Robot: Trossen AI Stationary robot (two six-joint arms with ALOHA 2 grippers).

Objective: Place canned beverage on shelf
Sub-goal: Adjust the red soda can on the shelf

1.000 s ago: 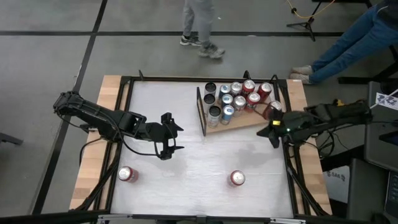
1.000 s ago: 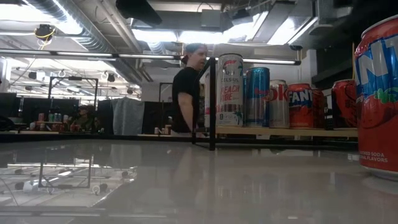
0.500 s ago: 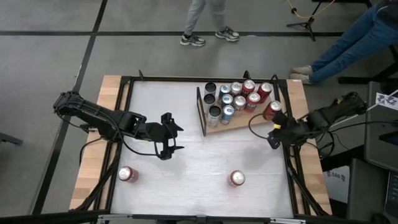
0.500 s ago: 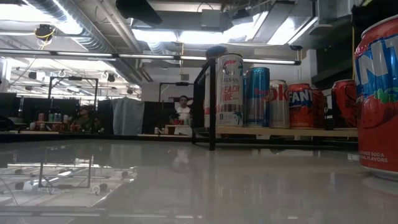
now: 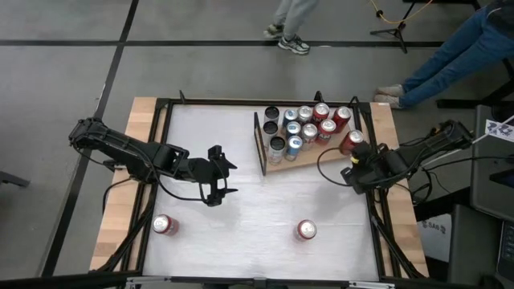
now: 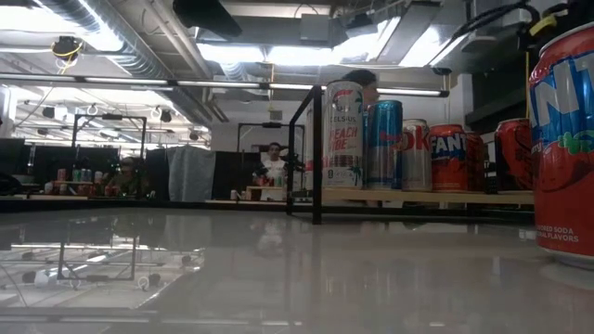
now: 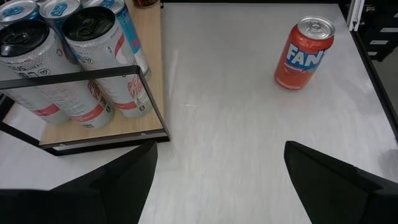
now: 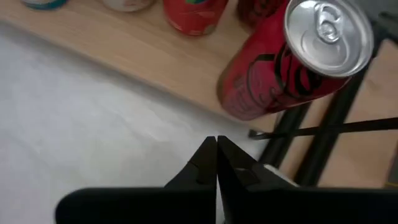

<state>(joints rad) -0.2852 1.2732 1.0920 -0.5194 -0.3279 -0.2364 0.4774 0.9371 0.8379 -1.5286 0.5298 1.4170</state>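
Right end effector clenched, empty, beside red can at shelf 3 o'clock end: swing could topple it. Left end effector released, idle mid-tabletop.

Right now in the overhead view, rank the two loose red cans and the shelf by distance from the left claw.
1. Shelf, across toward the right, nearest the left claw.
2. Red can by the table's front-left corner.
3. Red can front-center right, only slightly farther than the front-left can.
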